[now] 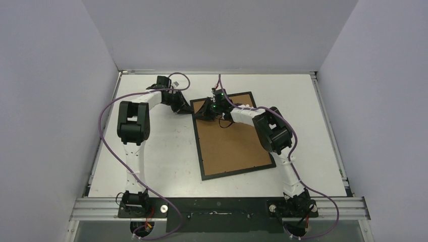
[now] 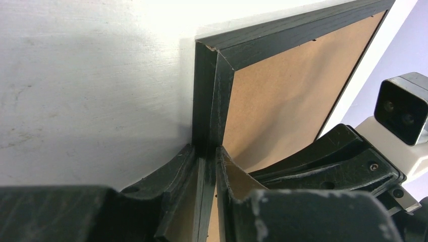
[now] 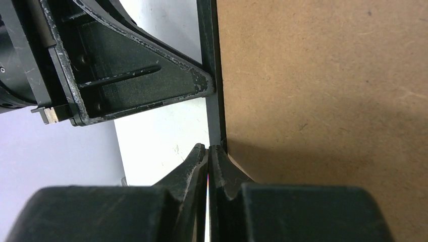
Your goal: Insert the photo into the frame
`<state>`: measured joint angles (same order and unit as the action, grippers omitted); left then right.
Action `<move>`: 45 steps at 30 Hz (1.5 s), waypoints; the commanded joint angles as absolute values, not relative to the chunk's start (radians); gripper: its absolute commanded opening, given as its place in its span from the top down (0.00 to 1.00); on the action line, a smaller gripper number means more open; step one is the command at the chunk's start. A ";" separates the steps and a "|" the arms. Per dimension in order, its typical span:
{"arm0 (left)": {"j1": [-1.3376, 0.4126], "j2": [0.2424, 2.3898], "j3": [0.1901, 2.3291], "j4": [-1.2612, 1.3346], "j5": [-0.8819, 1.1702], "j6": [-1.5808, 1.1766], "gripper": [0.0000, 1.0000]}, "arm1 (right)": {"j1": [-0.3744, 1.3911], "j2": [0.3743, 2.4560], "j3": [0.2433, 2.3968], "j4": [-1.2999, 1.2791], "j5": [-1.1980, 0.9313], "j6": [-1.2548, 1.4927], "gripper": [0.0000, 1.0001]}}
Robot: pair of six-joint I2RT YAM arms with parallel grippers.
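Photo was not to be seen in any view, so whether it already lay under the backing (image 1: 229, 143) could not be told. The frame (image 1: 198, 146) lay face down on the tabletop (image 1: 161, 151), mid-table and slightly skewed, its brown backing seated inside the black rails. Both arms met at its far left corner. The left tool (image 2: 206, 151) stood narrow, one finger outside the left rail and one inside against the backing, apparently pinching that rail. The right tool (image 3: 208, 148) was nearly closed, with something thin most likely between its fingers, its point touching the seam where rail met backing (a pinch on the rail, by the look of it). My reading: the work was at the backing stage. If the photo was outside, the backing had yet to come out; if inside, only securing it remained.
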<state>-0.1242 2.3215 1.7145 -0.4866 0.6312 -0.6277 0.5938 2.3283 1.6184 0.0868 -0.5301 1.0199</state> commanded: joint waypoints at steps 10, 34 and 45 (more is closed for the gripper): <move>-0.138 2.376 1.749 -0.631 0.466 -0.539 0.90 | 0.601 2.327 1.623 0.260 -0.536 1.086 1.00; -0.140 2.378 1.741 -0.653 0.443 -0.521 0.91 | 0.595 2.377 1.628 0.004 -0.377 0.965 1.00; -0.141 2.384 1.753 -0.664 0.431 -0.517 0.91 | 0.575 2.349 1.539 0.003 -0.363 0.941 1.00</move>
